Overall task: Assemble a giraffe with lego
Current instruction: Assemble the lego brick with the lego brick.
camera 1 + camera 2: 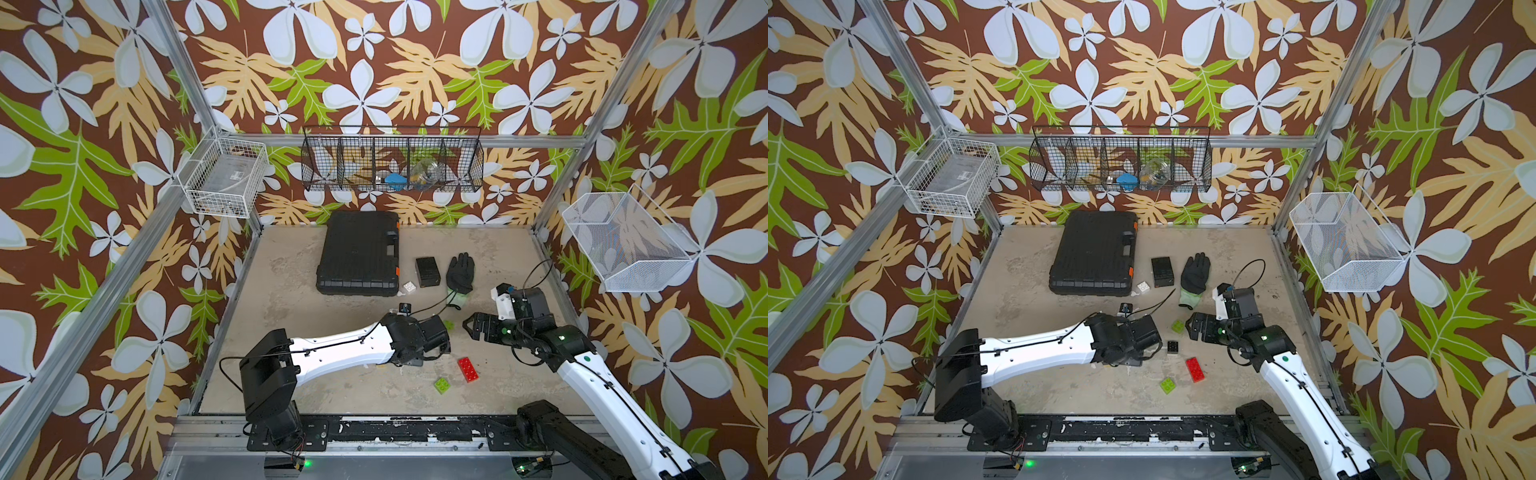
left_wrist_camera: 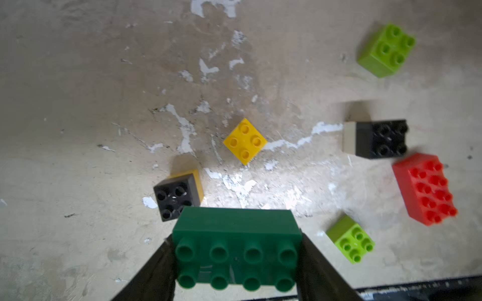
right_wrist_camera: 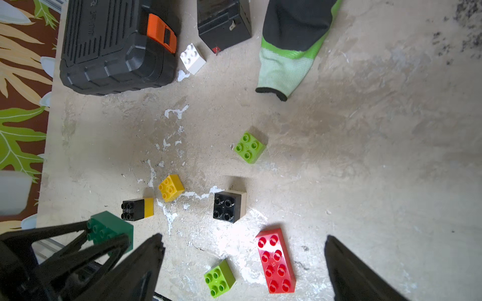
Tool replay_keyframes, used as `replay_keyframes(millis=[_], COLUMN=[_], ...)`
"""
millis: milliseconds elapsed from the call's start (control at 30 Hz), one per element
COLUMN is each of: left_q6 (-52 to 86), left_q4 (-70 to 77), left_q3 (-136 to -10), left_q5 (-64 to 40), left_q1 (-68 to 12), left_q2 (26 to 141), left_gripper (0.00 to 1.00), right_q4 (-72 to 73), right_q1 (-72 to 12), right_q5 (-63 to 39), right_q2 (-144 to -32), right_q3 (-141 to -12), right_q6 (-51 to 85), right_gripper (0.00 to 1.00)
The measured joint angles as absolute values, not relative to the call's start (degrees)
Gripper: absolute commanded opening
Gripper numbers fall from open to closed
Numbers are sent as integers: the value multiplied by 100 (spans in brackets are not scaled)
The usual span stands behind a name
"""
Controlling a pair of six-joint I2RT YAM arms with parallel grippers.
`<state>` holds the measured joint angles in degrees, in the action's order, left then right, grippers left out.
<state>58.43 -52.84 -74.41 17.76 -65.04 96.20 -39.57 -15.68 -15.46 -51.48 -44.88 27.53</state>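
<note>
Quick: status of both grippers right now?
Left gripper: shut on the dark green brick.
Right gripper: open, holding nothing.

Black case [image 1: 357,253], small box [image 1: 428,272], glove [image 1: 460,274]

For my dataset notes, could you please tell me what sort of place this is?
Probably a robot data-collection cell, not a home: aluminium frame lined with floral backdrop, left arm and right arm mounted on a front rail, scuffed tabletop.
</note>
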Motion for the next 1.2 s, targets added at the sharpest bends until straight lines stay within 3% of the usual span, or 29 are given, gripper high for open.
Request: replay_keyframes(millis=[567,1200], left_q6=[6149,6136], left_q4=[-5166,-4807], left_q3=[-6923,-6519], left_q5=[1743,1184], left_q1=[-5710,-5697], left_q2=[9583,9378], left_gripper=[33,32], right_q4=[-3942,-3944], right_q1=[-1649,-1592], right_q5=[-1485,-1474], right_q2=[-5465,-5485], right_q3=[-4982,-4956], right_q6=[2086,2058], right_gripper=[99,99])
